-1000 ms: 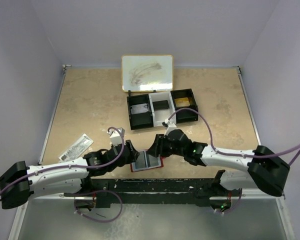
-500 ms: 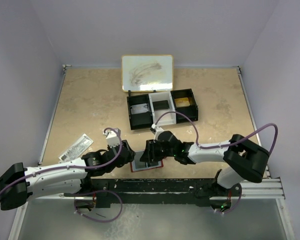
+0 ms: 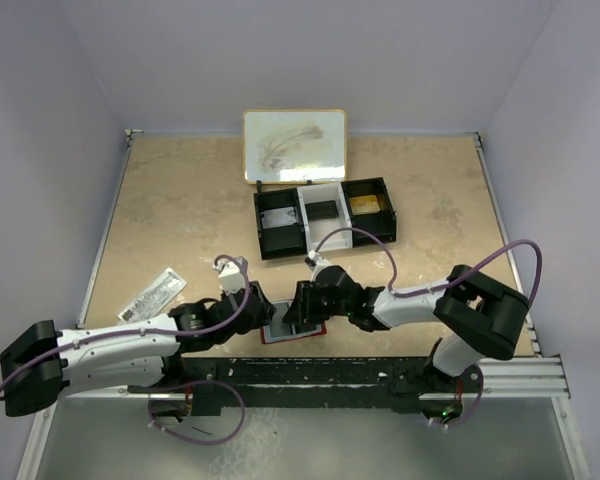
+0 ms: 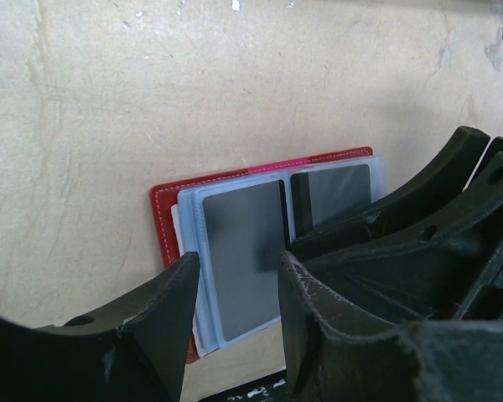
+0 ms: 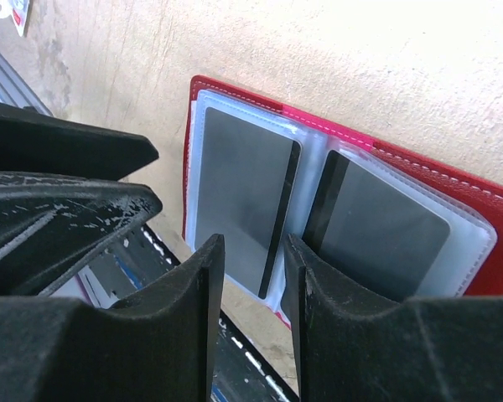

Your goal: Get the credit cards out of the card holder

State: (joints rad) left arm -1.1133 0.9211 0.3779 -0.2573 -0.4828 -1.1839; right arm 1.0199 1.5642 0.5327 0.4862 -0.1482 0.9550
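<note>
The red card holder (image 3: 318, 329) lies open at the table's near edge, between my two grippers. In the left wrist view its red cover (image 4: 162, 216) frames pale blue sleeves with two dark grey cards (image 4: 243, 243) inside. The right wrist view shows the same cover (image 5: 486, 209) and cards (image 5: 239, 188). My left gripper (image 4: 237, 268) is open and empty, its jaws just above the left sleeve's near edge. My right gripper (image 5: 253, 247) is open by a narrow gap and empty, over the fold between the two cards. From above, the left gripper (image 3: 263, 311) and the right gripper (image 3: 300, 307) nearly meet over the holder.
A long black tray (image 3: 258, 228) with a white middle compartment stands behind the holder, with cards in its compartments. A small whiteboard (image 3: 294, 145) leans at the back. A printed packet (image 3: 152, 295) lies at the left. The black rail (image 3: 330, 372) runs right below the holder.
My right arm has folded in and its gripper has moved left and down onto the card holder. My left gripper has hardly moved. The holder lies where it was.
</note>
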